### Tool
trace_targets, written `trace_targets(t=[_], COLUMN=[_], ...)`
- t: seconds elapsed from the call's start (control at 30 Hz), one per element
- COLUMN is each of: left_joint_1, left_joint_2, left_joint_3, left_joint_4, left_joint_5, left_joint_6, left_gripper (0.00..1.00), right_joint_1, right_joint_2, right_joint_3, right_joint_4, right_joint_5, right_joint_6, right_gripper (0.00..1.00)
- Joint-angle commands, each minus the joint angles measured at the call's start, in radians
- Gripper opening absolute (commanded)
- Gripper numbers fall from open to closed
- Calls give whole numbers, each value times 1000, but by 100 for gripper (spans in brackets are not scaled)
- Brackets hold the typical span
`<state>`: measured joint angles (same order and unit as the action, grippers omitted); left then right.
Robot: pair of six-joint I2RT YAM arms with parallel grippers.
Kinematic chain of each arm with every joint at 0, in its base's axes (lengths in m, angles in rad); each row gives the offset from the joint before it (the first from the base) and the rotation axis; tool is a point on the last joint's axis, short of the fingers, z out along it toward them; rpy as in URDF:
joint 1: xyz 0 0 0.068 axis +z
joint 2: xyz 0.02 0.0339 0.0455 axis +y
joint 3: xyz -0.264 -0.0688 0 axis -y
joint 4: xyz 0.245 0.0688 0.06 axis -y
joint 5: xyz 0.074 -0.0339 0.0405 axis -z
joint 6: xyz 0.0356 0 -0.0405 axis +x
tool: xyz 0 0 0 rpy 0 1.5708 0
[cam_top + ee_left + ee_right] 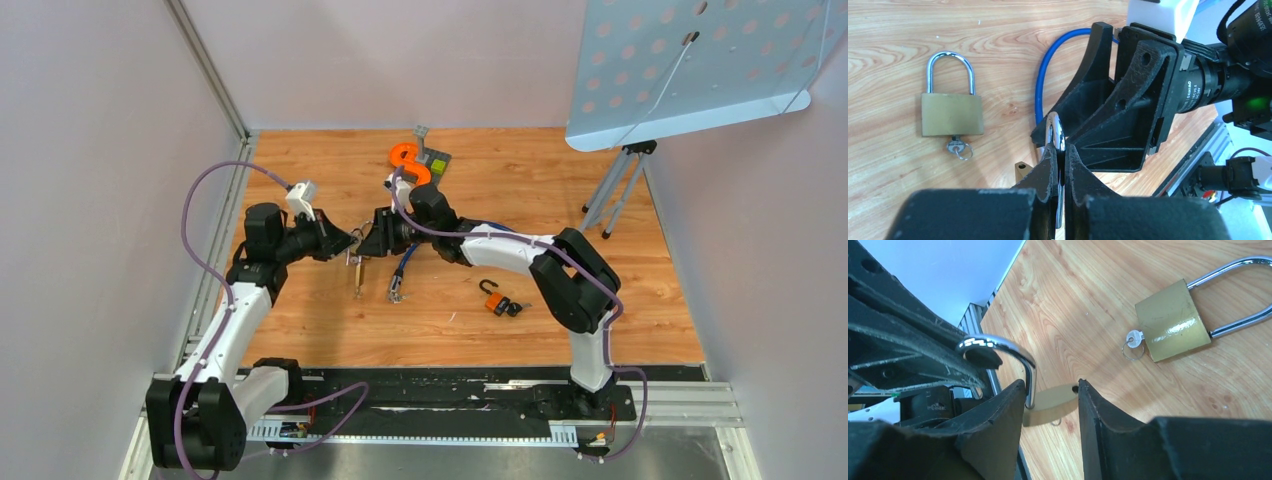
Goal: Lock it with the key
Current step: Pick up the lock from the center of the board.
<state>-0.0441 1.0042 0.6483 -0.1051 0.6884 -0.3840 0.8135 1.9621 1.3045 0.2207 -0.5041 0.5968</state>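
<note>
padlock (1048,409) – shackle (1055,131) pinched in left gripper (1061,150) fingers; right gripper (1050,395) fingers spread astride its brass body.

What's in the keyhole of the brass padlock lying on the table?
A small silver key with a wire ring; its blade is hidden inside the brass padlock.

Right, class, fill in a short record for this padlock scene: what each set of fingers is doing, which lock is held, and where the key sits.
left fingers: shut on held lock by its shackle
right fingers: either side of held lock's brass body; contact unclear
second lock: lying flat on table, not held
key: in second lock's keyhole
</note>
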Motion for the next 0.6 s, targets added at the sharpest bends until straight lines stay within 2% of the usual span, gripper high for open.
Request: trace_targets(t=[0.0, 0.1, 0.17, 0.4, 0.53, 0.57], left_joint_1=[-2, -2, -2, -2, -2, -3], left_joint_2=[-32, -35, -35, -41, -42, -46], left_joint_3=[54, 53, 52, 65, 101, 114], left_joint_4=[96, 100, 131, 101, 20, 12], left_joint_5=[72, 73, 76, 42, -24, -44], left_joint_6=[-46, -63, -76, -100, -97, -96], left_gripper=[0, 0, 0, 0, 36, 54], right_joint_1=[6, 9, 14, 17, 16, 16], right_joint_2=[18, 30, 39, 24, -59, -80], right_joint_3=[53, 61, 72, 91, 65, 64], right_joint_4=[104, 109, 102, 68, 45, 23], right_joint_5=[5, 10, 19, 54, 95, 101], right_joint_6=[52, 78, 85, 79, 33, 15], right_gripper=[42, 41, 36, 1, 0, 0])
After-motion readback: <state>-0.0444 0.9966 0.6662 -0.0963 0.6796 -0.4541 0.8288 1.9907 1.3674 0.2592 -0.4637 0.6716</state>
